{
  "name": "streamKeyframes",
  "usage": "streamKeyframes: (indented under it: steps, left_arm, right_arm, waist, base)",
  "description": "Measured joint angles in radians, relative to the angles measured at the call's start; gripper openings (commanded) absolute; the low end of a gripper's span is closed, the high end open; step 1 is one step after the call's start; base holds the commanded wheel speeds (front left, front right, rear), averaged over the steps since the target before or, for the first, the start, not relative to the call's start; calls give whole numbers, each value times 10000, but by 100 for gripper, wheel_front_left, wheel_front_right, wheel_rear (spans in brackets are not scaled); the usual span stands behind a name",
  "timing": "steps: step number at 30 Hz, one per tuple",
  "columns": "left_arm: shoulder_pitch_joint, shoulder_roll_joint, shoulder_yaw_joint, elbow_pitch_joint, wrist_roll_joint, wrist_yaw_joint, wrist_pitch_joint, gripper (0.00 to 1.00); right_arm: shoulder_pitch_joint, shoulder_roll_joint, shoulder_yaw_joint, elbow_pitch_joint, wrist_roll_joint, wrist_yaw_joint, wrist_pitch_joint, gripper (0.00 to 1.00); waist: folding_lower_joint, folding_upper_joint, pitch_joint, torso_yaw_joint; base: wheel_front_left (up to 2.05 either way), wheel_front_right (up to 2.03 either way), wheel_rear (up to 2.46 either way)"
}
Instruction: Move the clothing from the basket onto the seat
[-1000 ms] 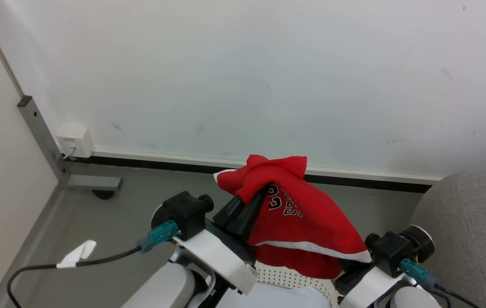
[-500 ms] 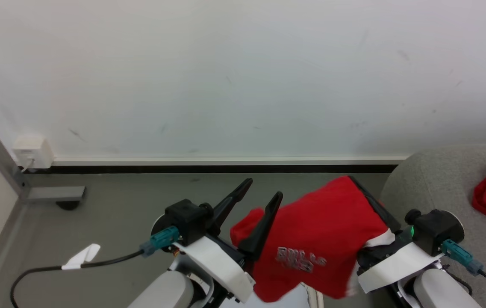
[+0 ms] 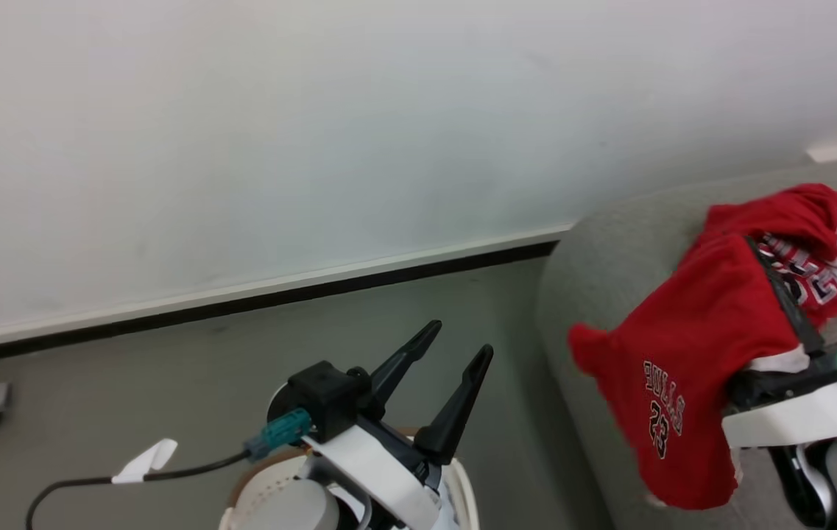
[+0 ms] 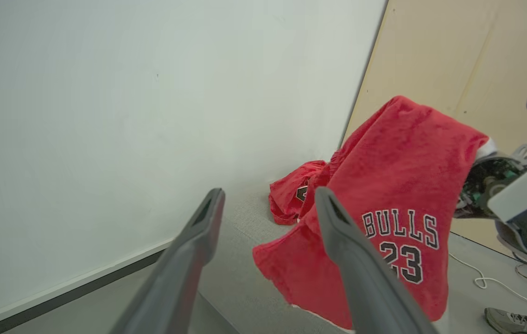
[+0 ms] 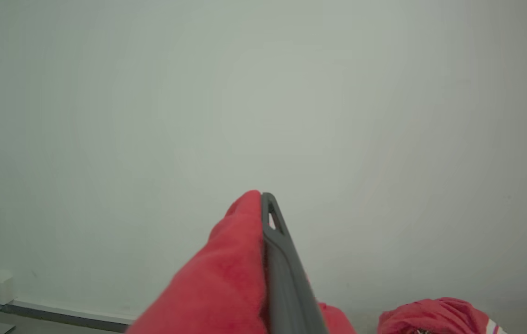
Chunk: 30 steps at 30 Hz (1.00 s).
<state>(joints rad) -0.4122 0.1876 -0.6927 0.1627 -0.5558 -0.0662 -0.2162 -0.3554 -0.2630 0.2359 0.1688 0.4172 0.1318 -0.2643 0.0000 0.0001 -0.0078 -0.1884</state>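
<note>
Carried garment: a red Bulls 23 garment (image 3: 683, 353) with white trim hangs from the right gripper (image 5: 263, 208) over the rounded near end of the grey sofa (image 3: 609, 258). Whether its hem touches the upholstery cannot be told.
Right gripper: clamped on a fold of the fabric, with one dark finger showing beside the cloth.
Already on the seat: a second red garment (image 3: 808, 235) lies crumpled further in.
Step in hand: placing. It is probably best to carry the cloth further over the cushion before letting go (it hangs over the seat, but near the edge).
Left gripper (image 3: 460, 340): fingers spread, holding nothing, above the laundry basket (image 3: 466, 489).
Surroundings: pale wall, dark skirting board, grey floor, a black cable with a white tag (image 3: 138, 460).
In the way: only the sofa's rounded end.
</note>
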Motion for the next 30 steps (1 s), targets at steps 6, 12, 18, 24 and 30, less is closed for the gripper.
streamKeyframes:
  steps: [6, 12, 18, 24, 30]
  left_arm:
    - [15, 8, 25, 416, 86, -65, -232, 100]
    - [-9, -36, 12, 907, 280, -174, -372, 100]
    - [-87, -153, 75, 1212, 374, -221, -418, 100]
    - [-92, -232, 82, 1434, 472, -301, -466, 100]
    - [-149, -316, 77, 1565, 541, -349, -470, 100]
  right_arm:
    - [306, -234, -430, -389, -2, 0, 0, 0]
    - [473, -257, -416, -583, 0, 0, 0, 0]
    - [522, -309, -545, -665, 12, 0, 0, 0]
    - [520, -468, -685, -675, 17, 0, 0, 0]
    - [103, -901, -629, -355, 100, 0, 10, 0]
  waist:
    - [0, 0, 72, -1138]
    - [0, 0, 138, -2154]
    - [0, 0, 231, -2796]
    - [0, 0, 289, -2930]
    - [0, 0, 378, -2697]
  base:
    - [0, 0, 0]
    - [0, 0, 0]
    - [0, 0, 0]
    - [0, 0, 0]
    - [0, 0, 0]
